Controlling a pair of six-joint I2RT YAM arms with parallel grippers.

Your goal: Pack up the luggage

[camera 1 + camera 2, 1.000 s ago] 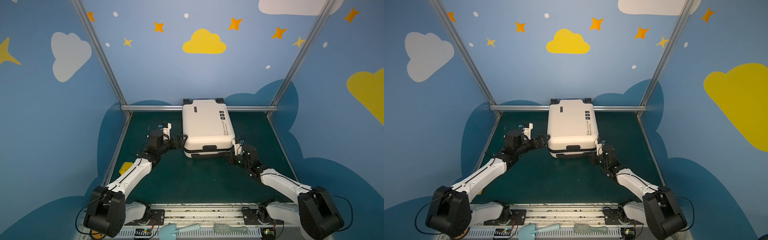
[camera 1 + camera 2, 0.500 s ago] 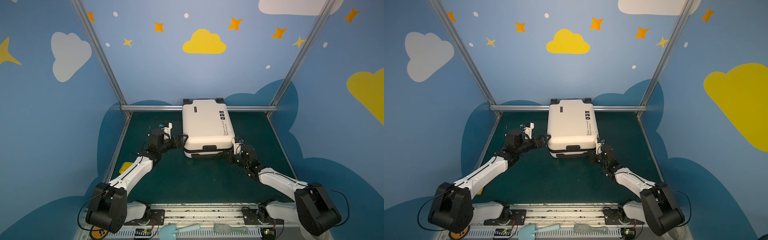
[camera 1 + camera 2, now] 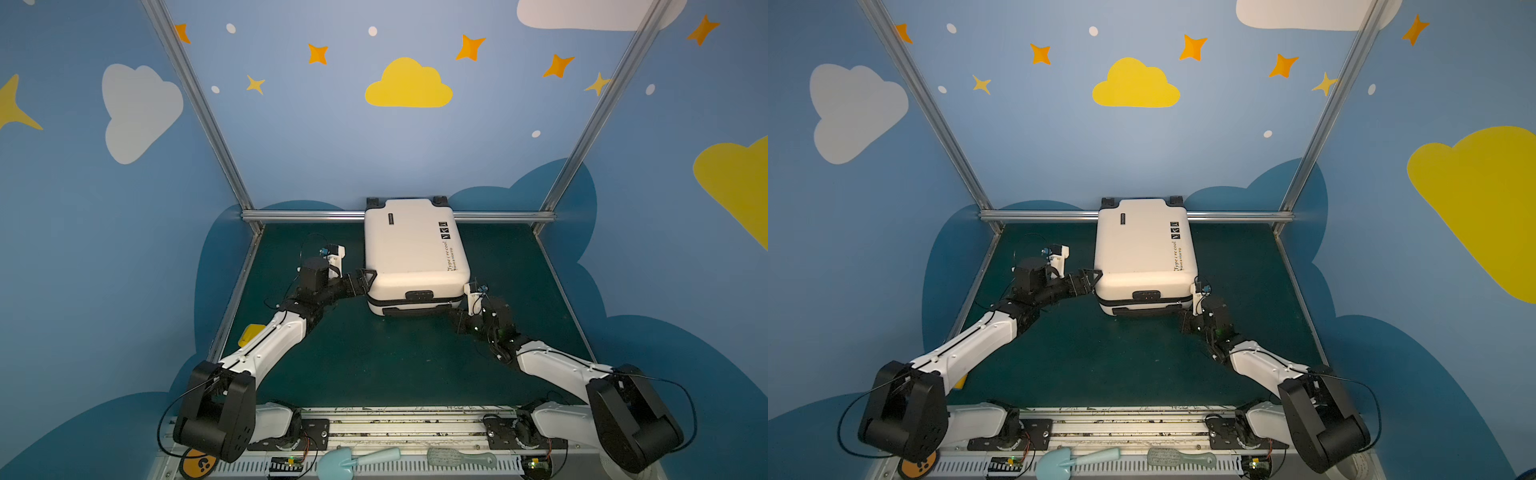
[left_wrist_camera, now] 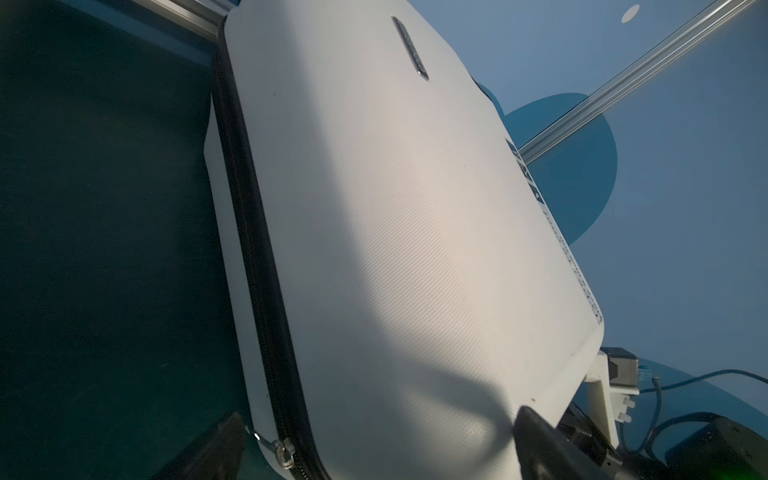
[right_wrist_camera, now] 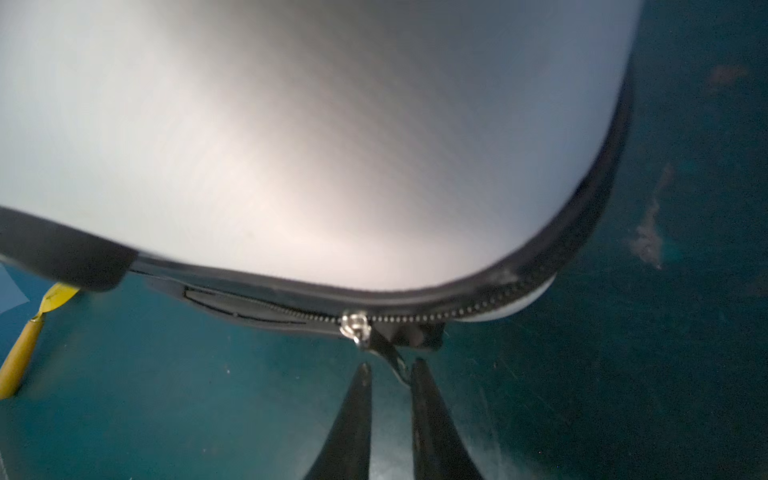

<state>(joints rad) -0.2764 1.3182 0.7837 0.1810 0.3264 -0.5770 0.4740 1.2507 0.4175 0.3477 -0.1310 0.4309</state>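
Luggage (image 3: 415, 249): white hard-shell, lid down, flat on green mat (image 3: 374, 365), wheels at rear rail (image 3: 299, 215). Left gripper (image 3: 365, 277): jaws wide, straddling near corner, likely bracing. Right gripper (image 5: 390, 368): slightly open at zipper pull (image 5: 386, 351), presumably to draw zipper along seam.

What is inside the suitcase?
Its contents cannot be seen: the white shell of the suitcase covers them. Only a dark slit shows at the front, where the zipper is not yet closed.
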